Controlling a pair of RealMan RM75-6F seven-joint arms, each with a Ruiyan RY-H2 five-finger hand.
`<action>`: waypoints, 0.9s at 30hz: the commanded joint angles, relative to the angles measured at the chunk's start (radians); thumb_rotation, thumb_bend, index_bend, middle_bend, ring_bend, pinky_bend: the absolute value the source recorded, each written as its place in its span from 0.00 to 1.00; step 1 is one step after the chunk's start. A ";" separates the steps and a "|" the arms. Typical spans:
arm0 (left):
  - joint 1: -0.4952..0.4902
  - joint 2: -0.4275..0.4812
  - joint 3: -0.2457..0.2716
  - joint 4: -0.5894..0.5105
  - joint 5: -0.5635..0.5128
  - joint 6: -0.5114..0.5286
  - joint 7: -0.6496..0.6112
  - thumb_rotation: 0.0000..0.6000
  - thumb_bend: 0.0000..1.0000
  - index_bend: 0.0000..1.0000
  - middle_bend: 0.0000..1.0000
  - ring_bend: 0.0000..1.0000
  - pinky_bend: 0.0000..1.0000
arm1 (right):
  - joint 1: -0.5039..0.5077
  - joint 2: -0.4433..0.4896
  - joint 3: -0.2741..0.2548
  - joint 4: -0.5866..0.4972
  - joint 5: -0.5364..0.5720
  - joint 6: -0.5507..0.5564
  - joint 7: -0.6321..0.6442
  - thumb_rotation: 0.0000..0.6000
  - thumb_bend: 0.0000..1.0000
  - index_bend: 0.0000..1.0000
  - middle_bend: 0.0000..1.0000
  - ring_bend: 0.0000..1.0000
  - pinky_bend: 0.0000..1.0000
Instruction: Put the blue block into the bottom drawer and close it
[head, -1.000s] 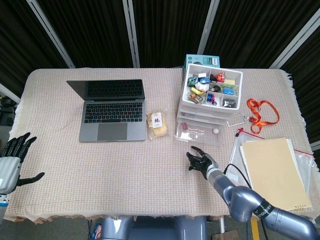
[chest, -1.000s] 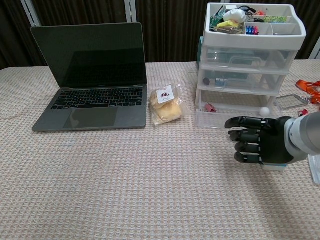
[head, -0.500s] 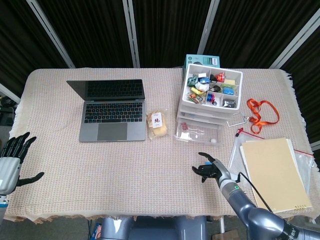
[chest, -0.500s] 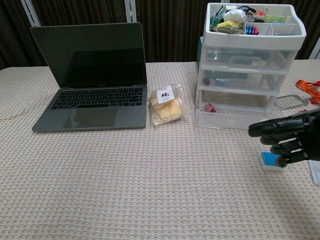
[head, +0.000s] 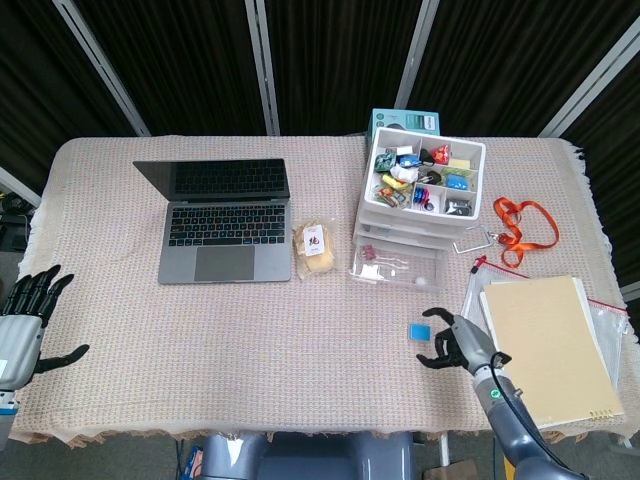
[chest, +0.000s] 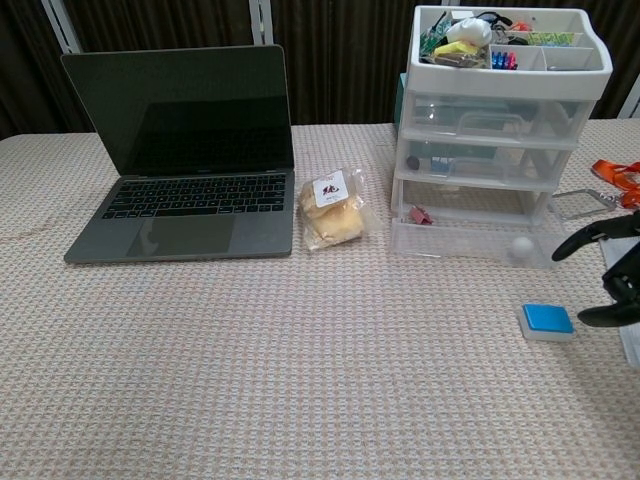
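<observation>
Right robot hand (chest: 612, 272) now off blue block (chest: 547, 320)

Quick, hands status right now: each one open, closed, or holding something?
Left hand: open, holding nothing, at the table's left edge.
Right hand: open, fingers spread, holding nothing; the blue block lies on the table beside it.
</observation>
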 joint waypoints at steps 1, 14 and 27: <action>0.000 0.001 0.000 0.000 -0.002 -0.002 0.000 1.00 0.11 0.09 0.00 0.00 0.00 | -0.005 -0.138 -0.117 0.148 -0.186 0.140 -0.146 1.00 0.10 0.21 0.79 0.81 0.68; -0.002 0.005 0.000 -0.008 -0.005 -0.008 -0.008 1.00 0.11 0.09 0.00 0.00 0.00 | -0.003 -0.320 -0.142 0.337 -0.283 0.259 -0.235 1.00 0.15 0.32 0.81 0.83 0.68; -0.004 0.009 0.001 -0.019 -0.011 -0.019 -0.018 1.00 0.11 0.10 0.00 0.00 0.00 | 0.003 -0.381 -0.118 0.385 -0.230 0.258 -0.280 1.00 0.22 0.36 0.81 0.83 0.68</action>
